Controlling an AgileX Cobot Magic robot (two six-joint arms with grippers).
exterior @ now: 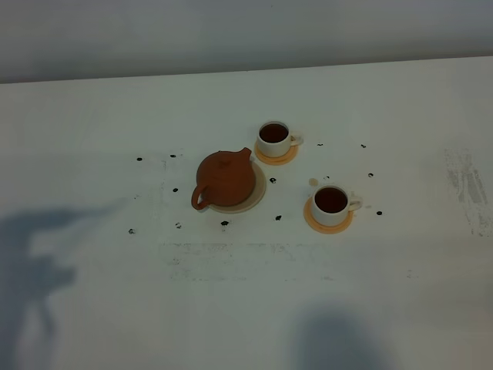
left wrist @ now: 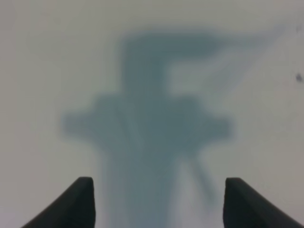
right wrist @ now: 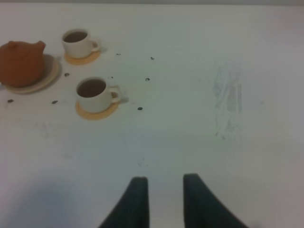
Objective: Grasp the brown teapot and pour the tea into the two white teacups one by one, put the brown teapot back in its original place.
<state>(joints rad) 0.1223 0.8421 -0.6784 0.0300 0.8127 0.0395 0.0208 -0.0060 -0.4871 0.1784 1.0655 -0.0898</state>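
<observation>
The brown teapot sits on the cream coaster near the middle of the white counter, its lid on, its loop handle toward the near left and its short spout toward the far right. The coaster's rim shows around the pot's right and near sides.

Two white teacups stand to the right of the pot, each on its own orange coaster. The far cup is just beyond the spout, on its orange coaster; the near cup is farther right and closer to the front, on the other orange coaster. Both hold dark liquid, and both handles point right. The cups are apart from each other and from the pot. Small dark specks dot the counter around the set, and a faint scuffed patch lies well to the right.

Neither arm appears in the high view; only their shadows fall at the left and along the front edge.

The left pincer hangs over bare counter with its dark fingers spread wide and nothing between them; that view is blurred, probably from the hand's motion. The right pincer is drawn narrow, empty, with a slim gap between its fingertips, well apart from the cups and the pot.
</observation>
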